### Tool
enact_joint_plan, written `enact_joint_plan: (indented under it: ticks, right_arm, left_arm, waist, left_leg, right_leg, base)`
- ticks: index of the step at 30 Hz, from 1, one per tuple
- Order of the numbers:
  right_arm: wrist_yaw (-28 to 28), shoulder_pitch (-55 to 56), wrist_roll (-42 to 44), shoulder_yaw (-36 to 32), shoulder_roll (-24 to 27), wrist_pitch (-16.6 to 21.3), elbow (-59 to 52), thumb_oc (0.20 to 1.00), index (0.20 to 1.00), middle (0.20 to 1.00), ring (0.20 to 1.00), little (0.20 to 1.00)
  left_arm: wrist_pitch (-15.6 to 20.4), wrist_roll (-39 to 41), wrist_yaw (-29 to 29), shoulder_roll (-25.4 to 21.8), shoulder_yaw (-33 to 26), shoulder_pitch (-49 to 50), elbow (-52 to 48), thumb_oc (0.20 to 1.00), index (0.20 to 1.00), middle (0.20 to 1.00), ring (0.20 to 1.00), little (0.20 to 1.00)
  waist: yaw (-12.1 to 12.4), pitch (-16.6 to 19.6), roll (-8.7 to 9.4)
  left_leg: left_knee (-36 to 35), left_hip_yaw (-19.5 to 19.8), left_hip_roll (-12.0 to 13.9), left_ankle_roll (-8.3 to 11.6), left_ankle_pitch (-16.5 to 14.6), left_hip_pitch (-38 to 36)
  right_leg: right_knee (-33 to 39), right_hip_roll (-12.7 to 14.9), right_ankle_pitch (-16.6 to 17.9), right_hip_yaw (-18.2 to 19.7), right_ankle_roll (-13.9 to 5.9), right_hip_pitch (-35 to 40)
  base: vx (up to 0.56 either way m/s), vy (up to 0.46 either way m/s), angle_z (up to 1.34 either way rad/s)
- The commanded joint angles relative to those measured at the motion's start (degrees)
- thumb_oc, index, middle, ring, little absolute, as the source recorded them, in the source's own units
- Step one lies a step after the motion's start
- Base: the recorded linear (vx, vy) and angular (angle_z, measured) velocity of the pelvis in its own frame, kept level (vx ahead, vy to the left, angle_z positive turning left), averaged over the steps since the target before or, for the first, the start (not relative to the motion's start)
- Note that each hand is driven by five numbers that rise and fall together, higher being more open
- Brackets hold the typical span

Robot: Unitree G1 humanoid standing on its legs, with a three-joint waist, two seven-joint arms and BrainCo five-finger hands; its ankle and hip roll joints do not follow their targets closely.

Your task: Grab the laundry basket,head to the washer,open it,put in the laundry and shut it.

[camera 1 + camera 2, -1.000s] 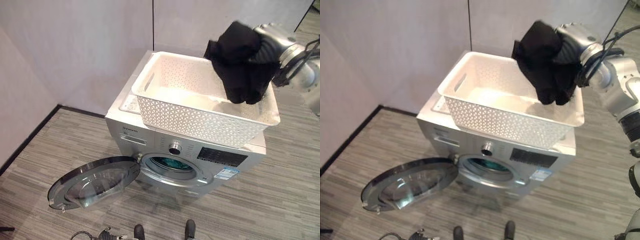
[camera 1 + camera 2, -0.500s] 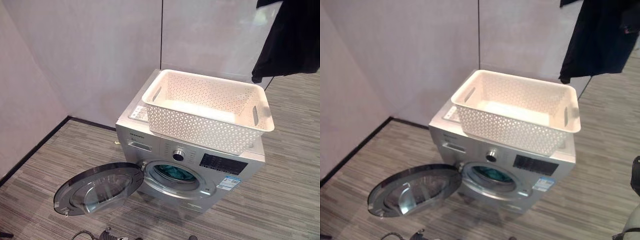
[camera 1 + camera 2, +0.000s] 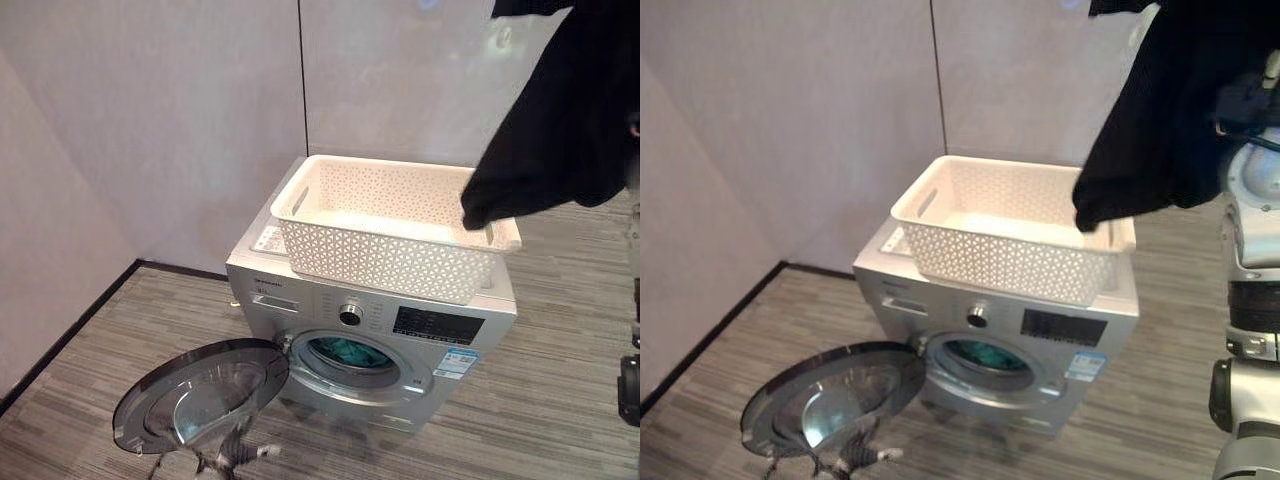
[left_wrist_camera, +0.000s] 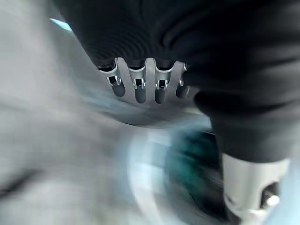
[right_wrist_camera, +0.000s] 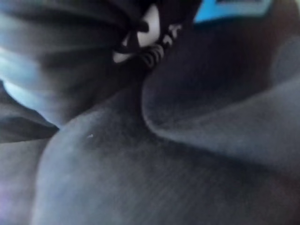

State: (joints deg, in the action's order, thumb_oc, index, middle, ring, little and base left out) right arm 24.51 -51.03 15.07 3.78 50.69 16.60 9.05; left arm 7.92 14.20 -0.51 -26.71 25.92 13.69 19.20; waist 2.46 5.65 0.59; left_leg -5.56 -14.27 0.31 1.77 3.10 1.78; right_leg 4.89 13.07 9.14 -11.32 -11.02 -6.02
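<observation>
Left robot hand (image 4: pixel 140 89) fingers relaxed, empty; black garment (image 3: pixel 560 120) hangs above white basket (image 3: pixel 380 240); right grip unreadable.

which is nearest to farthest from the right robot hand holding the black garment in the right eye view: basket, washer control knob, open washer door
1. White laundry basket, on top of the washer, just below the hanging black garment.
2. Control knob, on the washer front under the basket.
3. Open door, swung out low on the robot's left.

Left hand (image 4: pixel 197 56): dark ribbed cover, silver fingers (image 4: pixel 138 86) dark-tipped, silver thumb.
</observation>
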Motion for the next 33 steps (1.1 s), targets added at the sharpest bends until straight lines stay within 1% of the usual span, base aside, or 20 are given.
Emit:
enact_joint_plan:
  ticks: [1, 3, 4, 5, 6, 7, 10, 12, 13, 14, 16, 17, 19, 20, 22, 23, 24, 26, 27, 33]
  right_arm:
    - [-1.87, -17.59, 5.46, 6.52, -4.07, 0.03, 9.78, 0.200, 0.200, 0.200, 0.200, 0.200]
    - [-2.72, -22.99, 7.92, 10.54, -8.90, -0.18, 14.45, 0.200, 0.200, 0.200, 0.200, 0.200]
    - [-3.58, -26.76, 10.12, 13.02, -12.06, -0.61, 17.44, 0.200, 0.200, 0.200, 0.200, 0.200]
    - [-3.64, -27.07, 10.24, 13.20, -12.08, -0.56, 17.70, 0.200, 0.200, 0.200, 0.200, 0.200]
    - [-4.52, -29.73, 12.49, 15.54, -15.37, -1.11, 20.12, 0.200, 0.200, 0.200, 0.200, 0.200]
    - [-4.56, -29.97, 12.57, 15.69, -15.39, -1.07, 20.30, 0.200, 0.200, 0.200, 0.200, 0.200]
    - [-5.28, -33.48, 15.28, 18.47, -20.53, -1.21, 21.83, 0.200, 0.200, 0.200, 0.200, 0.200]
    - [-5.42, -34.24, 16.12, 18.99, -21.39, -1.09, 22.27, 0.200, 0.200, 0.200, 0.200, 0.200]
    - [-5.52, -34.61, 17.90, 19.54, -23.24, -0.85, 22.33, 0.200, 0.200, 0.200, 0.200, 0.200]
    - [-5.42, -35.38, 23.41, 20.05, -28.13, -0.02, 22.59, 0.200, 0.200, 0.200, 0.200, 0.200]
    - [-5.64, -34.15, 26.88, 20.44, -30.01, 0.31, 20.86, 0.200, 0.200, 0.200, 0.200, 0.200]
    - [-5.74, -32.06, 30.82, 21.19, -31.09, 0.20, 16.98, 0.200, 0.200, 0.200, 0.200, 0.200]
    - [-6.16, -29.89, 32.41, 22.15, -31.38, -0.07, 12.92, 0.200, 0.200, 0.200, 0.200, 0.200]
    - [-6.50, -27.42, 32.63, 23.00, -30.32, -0.68, 8.98, 0.200, 0.200, 0.200, 0.200, 0.200]
    - [-6.28, -24.66, 32.21, 23.17, -28.79, -0.79, 4.66, 0.200, 0.200, 0.200, 0.200, 0.200]
    - [-6.85, -21.63, 32.86, 23.52, -27.85, -0.83, 1.36, 0.200, 0.200, 0.200, 0.200, 0.200]
    - [-7.70, -20.33, 32.98, 24.14, -24.97, -1.08, -0.04, 0.200, 0.200, 0.200, 0.200, 0.200]
    - [-7.69, -19.77, 32.97, 24.10, -23.49, -1.24, -0.53, 0.200, 0.200, 0.200, 0.200, 0.200]
    - [-7.67, -19.48, 32.23, 23.55, -21.53, -1.34, -0.47, 0.200, 0.200, 0.200, 0.200, 0.200]
    - [-7.17, -21.71, 30.96, 22.59, -19.72, -0.67, 1.05, 0.200, 0.200, 0.200, 0.200, 0.200]
  left_arm:
    - [0.41, 16.50, -7.21, -6.36, -3.10, -0.48, -6.14, 1.000, 1.000, 1.000, 1.000, 1.000]
    - [-0.36, 21.62, -9.28, -8.78, -1.68, -1.49, -12.21, 1.000, 1.000, 1.000, 1.000, 1.000]
    - [-0.95, 25.18, -9.78, -9.12, -0.74, -2.62, -15.57, 1.000, 1.000, 1.000, 1.000, 1.000]
    - [-1.09, 25.37, -9.76, -9.17, -0.86, -2.59, -15.77, 1.000, 1.000, 1.000, 1.000, 1.000]
    - [-1.35, 28.76, -9.90, -9.31, 0.67, -4.46, -18.87, 1.000, 1.000, 1.000, 1.000, 1.000]
    - [-1.39, 28.83, -9.86, -9.26, 0.62, -4.50, -18.91, 1.000, 1.000, 1.000, 1.000, 1.000]
    - [-1.99, 32.86, -10.99, -9.60, 3.61, -8.04, -23.38, 1.000, 1.000, 1.000, 1.000, 1.000]
    - [-1.75, 33.21, -10.56, -9.35, 4.17, -9.00, -23.32, 1.000, 1.000, 1.000, 1.000, 1.000]
    - [-2.09, 34.47, -10.62, -9.14, 5.35, -10.34, -24.80, 1.000, 1.000, 1.000, 1.000, 1.000]
    - [-1.64, 35.87, -9.31, -7.67, 8.22, -15.26, -26.01, 1.000, 1.000, 1.000, 1.000, 1.000]
    - [-1.23, 36.83, -7.41, -5.02, 9.52, -18.90, -25.33, 1.000, 1.000, 1.000, 1.000, 1.000]
    - [0.49, 35.79, -3.82, -1.59, 9.57, -22.89, -23.57, 1.000, 1.000, 1.000, 1.000, 1.000]
    - [1.57, 35.14, -0.79, 1.27, 9.41, -26.45, -22.16, 1.000, 1.000, 1.000, 1.000, 1.000]
    - [2.44, 34.85, 1.62, 3.66, 9.10, -29.20, -20.71, 1.000, 1.000, 1.000, 1.000, 1.000]
    - [3.37, 34.52, 3.74, 5.51, 8.28, -32.08, -20.53, 1.000, 1.000, 1.000, 1.000, 1.000]
    - [4.19, 35.10, 5.42, 7.04, 6.93, -34.36, -21.04, 1.000, 1.000, 1.000, 1.000, 1.000]
    - [4.83, 33.96, 6.39, 7.25, 5.67, -35.81, -22.66, 1.000, 1.000, 1.000, 1.000, 1.000]
    - [5.05, 34.61, 6.64, 7.62, 5.15, -35.81, -23.85, 1.000, 1.000, 1.000, 1.000, 1.000]
    - [5.03, 34.77, 5.92, 7.23, 4.70, -34.97, -25.28, 1.000, 1.000, 1.000, 1.000, 1.000]
    - [4.57, 34.67, 3.52, 5.16, 4.16, -30.34, -28.03, 1.000, 1.000, 1.000, 1.000, 1.000]
  waist:
    - [1.83, -0.47, 2.41]
    - [1.83, -0.09, 2.81]
    - [1.77, 0.34, 3.36]
    - [1.69, 0.28, 3.30]
    - [1.77, 0.64, 3.80]
    - [1.68, 0.58, 3.72]
    - [1.58, 0.96, 4.35]
    - [1.51, 0.94, 4.48]
    - [1.50, 0.99, 4.65]
    - [1.14, 1.08, 5.28]
    - [0.63, 1.02, 5.75]
    - [-0.18, 0.97, 6.38]
    - [-0.77, 0.84, 6.80]
    - [-1.34, 0.71, 6.93]
    - [-1.80, 0.46, 6.81]
    - [-2.45, 0.38, 6.71]
    - [-2.95, 0.39, 6.64]
    - [-3.23, 0.39, 6.53]
    - [-3.49, 0.39, 6.18]
    - [-3.35, 0.18, 5.70]
  left_leg:
    - [0.56, 1.85, -0.79, 0.44, -0.65, 1.48]
    - [0.56, 2.07, -0.58, 0.65, -0.94, 0.97]
    - [0.56, 2.22, -0.49, 0.75, -0.48, 1.12]
    - [0.56, 2.25, -0.50, 0.76, -0.48, 1.13]
    - [0.56, 2.52, -0.42, 0.88, -0.33, 1.10]
    - [0.56, 2.57, -0.42, 0.89, -0.32, 1.11]
    - [0.56, 2.86, -0.23, 1.11, -0.13, 1.07]
    - [0.56, 2.96, -0.18, 1.18, -0.09, 1.09]
    - [0.56, 3.06, -0.12, 1.22, -0.04, 1.14]
    - [0.56, 3.19, 0.08, 1.40, 0.12, 1.30]
    - [0.56, 3.19, 0.15, 1.56, 0.23, 1.45]
    - [0.56, 3.13, 0.33, 1.66, 0.33, 1.47]
    - [0.56, 3.11, 0.46, 1.74, 0.44, 1.66]
    - [0.56, 3.02, 0.65, 1.80, 0.39, 1.68]
    - [0.56, 2.64, 0.83, 1.86, 0.36, 1.64]
    - [0.56, 2.27, 1.03, 1.86, 0.33, 1.51]
    - [0.56, 1.82, 1.31, 1.90, 0.25, 1.31]
    - [0.56, 1.63, 1.41, 1.92, 0.26, 1.32]
    - [0.56, 1.34, 1.54, 1.84, 0.19, 1.29]
    - [0.56, 0.94, 1.76, 1.76, 0.24, 1.34]
  right_leg:
    - [0.11, 0.53, 4.27, -1.42, -2.00, 2.14]
    - [0.11, 0.28, 3.76, -1.46, -1.89, 2.74]
    - [0.11, 0.32, 3.94, -1.67, -1.65, 2.81]
    - [0.11, 0.33, 3.92, -1.70, -1.65, 2.82]
    - [0.11, 0.20, 3.83, -1.92, -1.50, 3.05]
    - [0.11, 0.20, 3.82, -1.97, -1.50, 3.07]
    - [0.11, -0.07, 3.68, -2.24, -1.25, 3.22]
    - [0.11, -0.13, 3.65, -2.31, -1.19, 3.25]
    - [0.11, -0.22, 3.62, -2.35, -1.13, 3.31]
    - [0.11, -0.45, 3.60, -2.30, -0.94, 3.24]
    - [0.11, -0.54, 3.70, -2.34, -0.80, 3.23]
    - [0.11, -0.68, 3.87, -2.30, -0.62, 3.16]
    - [0.11, -0.84, 3.97, -2.10, -0.53, 2.94]
    - [0.11, -0.92, 4.02, -1.90, -0.53, 2.85]
    - [0.11, -1.12, 3.99, -1.53, -0.48, 2.75]
    - [0.11, -1.40, 3.78, -1.02, -0.37, 2.59]
    - [0.11, -1.63, 3.50, -0.71, -0.20, 2.47]
    - [0.11, -1.78, 3.32, -0.52, -0.10, 2.35]
    - [0.11, -1.87, 3.20, -0.15, -0.12, 2.15]
    - [0.11, -2.02, 2.86, 0.43, -0.08, 1.57]
  base:
    - [0.00, -0.026, -0.18]
    - [0.01, -0.030, -0.05]
    - [0.00, -0.024, 0.07]
    - [-0.03, -0.038, 0.07]
    - [-0.01, -0.021, 0.11]
    - [-0.01, -0.030, 0.16]
    - [-0.01, -0.023, 0.15]
    - [0.00, -0.012, 0.09]
    - [-0.02, -0.019, 0.12]
    - [-0.02, -0.021, 0.10]
    - [0.00, 0.000, 0.00]
    - [0.00, 0.000, 0.00]
    - [-0.02, -0.026, -0.06]
    - [-0.01, -0.016, -0.10]
    - [-0.01, -0.006, -0.05]
    - [0.00, -0.011, -0.04]
    - [0.00, -0.015, -0.06]
    - [0.01, -0.017, -0.27]
    - [0.01, -0.015, -0.36]
    - [0.00, -0.002, -0.04]
